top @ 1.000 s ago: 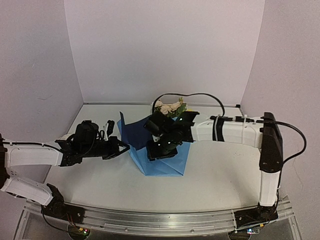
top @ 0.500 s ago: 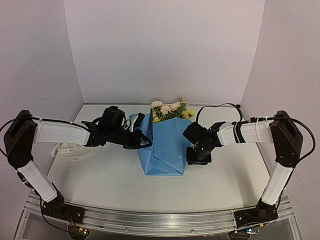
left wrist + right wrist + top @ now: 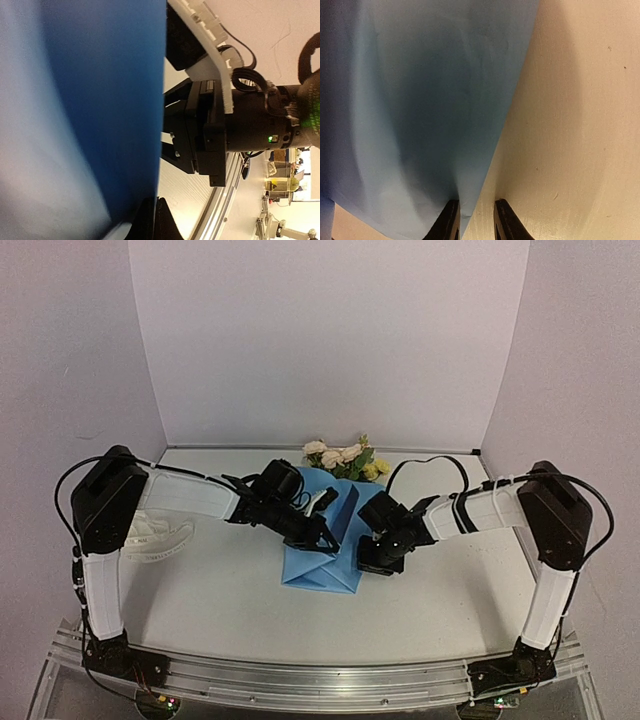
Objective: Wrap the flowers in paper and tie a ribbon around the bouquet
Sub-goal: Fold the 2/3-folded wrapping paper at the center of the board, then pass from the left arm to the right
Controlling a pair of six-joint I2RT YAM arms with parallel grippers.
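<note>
The paper (image 3: 420,100) is thin and smooth, matt on both its light blue and navy faces. The table (image 3: 580,125) looks pale, matt and finely specked. The right arm (image 3: 485,510) has smooth white plastic shells and black satin-finished joints. The rail (image 3: 320,680) is brushed metal.

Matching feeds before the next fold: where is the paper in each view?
Top external: the paper lies at picture centre.
Left wrist: it fills the left half.
Right wrist: it covers left and centre.
Shared landmark: the pale table beside its edge.
</note>
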